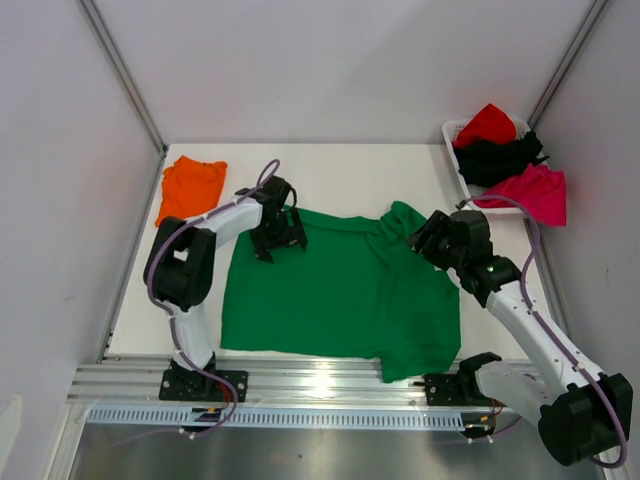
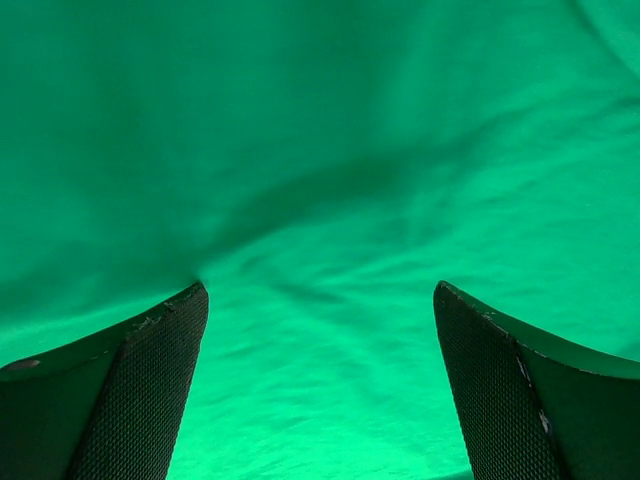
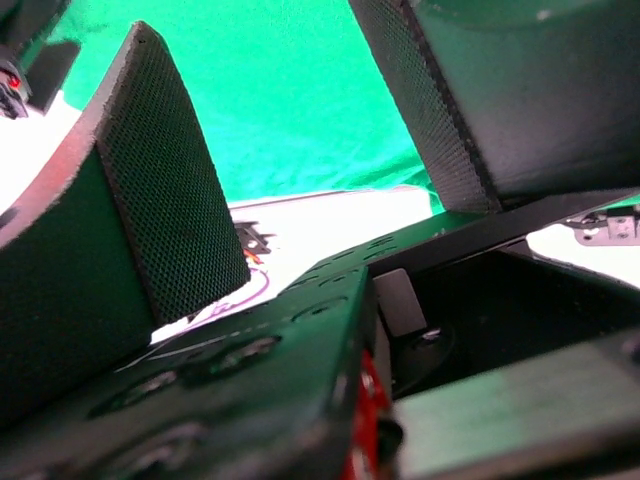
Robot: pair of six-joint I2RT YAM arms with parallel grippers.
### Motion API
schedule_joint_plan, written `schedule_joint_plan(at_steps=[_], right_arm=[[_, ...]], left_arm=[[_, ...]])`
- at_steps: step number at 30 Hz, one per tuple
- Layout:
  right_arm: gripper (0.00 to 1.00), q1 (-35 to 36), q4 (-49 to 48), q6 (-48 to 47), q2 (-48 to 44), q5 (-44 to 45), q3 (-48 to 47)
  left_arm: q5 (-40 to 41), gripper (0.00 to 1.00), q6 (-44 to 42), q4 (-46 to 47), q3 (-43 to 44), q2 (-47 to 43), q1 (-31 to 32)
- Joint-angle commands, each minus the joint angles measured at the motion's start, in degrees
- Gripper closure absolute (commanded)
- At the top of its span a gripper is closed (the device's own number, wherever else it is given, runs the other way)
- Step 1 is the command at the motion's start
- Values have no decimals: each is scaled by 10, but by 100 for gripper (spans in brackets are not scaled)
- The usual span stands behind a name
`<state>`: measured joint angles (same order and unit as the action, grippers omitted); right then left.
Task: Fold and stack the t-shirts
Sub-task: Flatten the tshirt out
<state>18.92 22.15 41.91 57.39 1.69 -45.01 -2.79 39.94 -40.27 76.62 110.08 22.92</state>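
Mesh-faced finger pads (image 2: 140,390) of the left pincer (image 2: 320,290) stand wide apart, and we see nothing clamped between them. Directly beneath this pincer lies the green t-shirt (image 2: 330,150). We cannot tell whether the tips touch the cloth.

From above, we see the left arm folded at its elbow, with the forearm reaching out and the left pincer (image 1: 283,248) pointing down over one far corner of the green t-shirt (image 1: 340,290), which is spread flat on the worktop (image 1: 360,175). Beyond this pincer, on its outer side, lies the orange t-shirt (image 1: 190,185).

We see the right arm stretched diagonally, with the right pincer (image 1: 425,238) tilted at the shirt's sleeve. Its jaws (image 3: 260,60) stand partly open and hold nothing. Beyond it a basket (image 1: 455,135) holds a red t-shirt (image 1: 487,123), a black t-shirt (image 1: 500,155) and a magenta t-shirt (image 1: 535,192).
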Motion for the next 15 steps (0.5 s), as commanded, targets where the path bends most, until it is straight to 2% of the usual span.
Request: schedule_joint_plan(at_steps=[1, 6, 15], right_arm=[[39, -8, 8, -7, -16, 1, -29], [39, -10, 8, -9, -19, 2, -25], [39, -15, 18, 1, -13, -9, -26]], left_arm=[[49, 5, 10, -17, -16, -62, -14], [53, 5, 7, -18, -21, -81, -39], [9, 5, 19, -1, -16, -111, -15]])
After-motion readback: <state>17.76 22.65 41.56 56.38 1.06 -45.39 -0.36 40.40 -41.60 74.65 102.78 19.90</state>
